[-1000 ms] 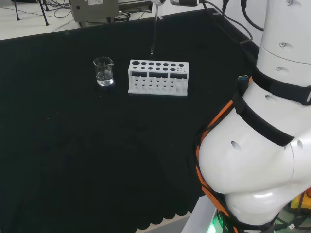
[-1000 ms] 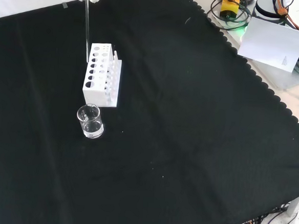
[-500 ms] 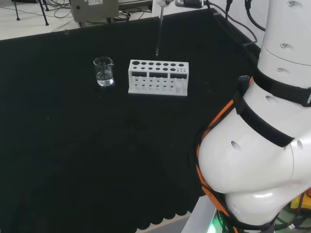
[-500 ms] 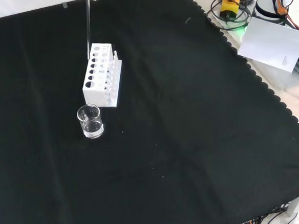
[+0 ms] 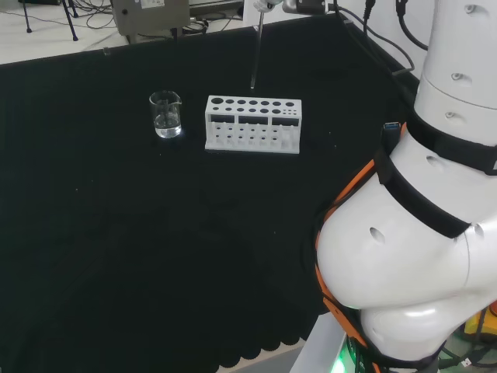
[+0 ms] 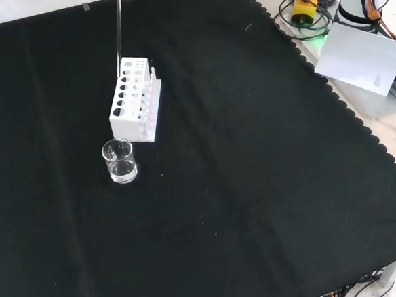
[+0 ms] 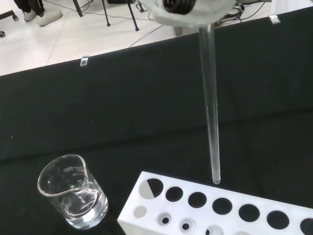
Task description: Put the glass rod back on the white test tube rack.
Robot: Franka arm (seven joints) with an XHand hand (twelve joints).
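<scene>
Step in hand: carrying the glass rod (image 7: 210, 112) to the white test tube rack (image 5: 252, 123), alignment phase, not yet inserted. The hand (image 7: 186, 10) sits at the upper edge of the head and front views, mostly cropped; in the wrist view a blurred white part of it is at the rod's upper end. The rod hangs from it so it is presumably gripped, but I cannot tell how the fingers are set around it. Rod is near upright, slightly tilted, with its lower tip in the air above the rack's far edge in the head view; in the wrist view the tip ends just beside the row of large holes, not inside any. Next move, as I judge it: shift the tip over one hole, straighten, lower until the rod seats, then release. Margin is small since the rod is thin and the holes are close together; a miss would land on the plastic top face or slide off the back. Materials: rod is clear, smooth, straight, with a rounded tip, hard to see against the black cloth (image 6: 263, 194). Rack is matte white plastic, a box shape with rows of round holes, larger ones and smaller ones. A clear beaker (image 5: 165, 114) with a little clear liquid stands near the rack's end, apart from it. Cloth is matte black with a scalloped edge.
</scene>
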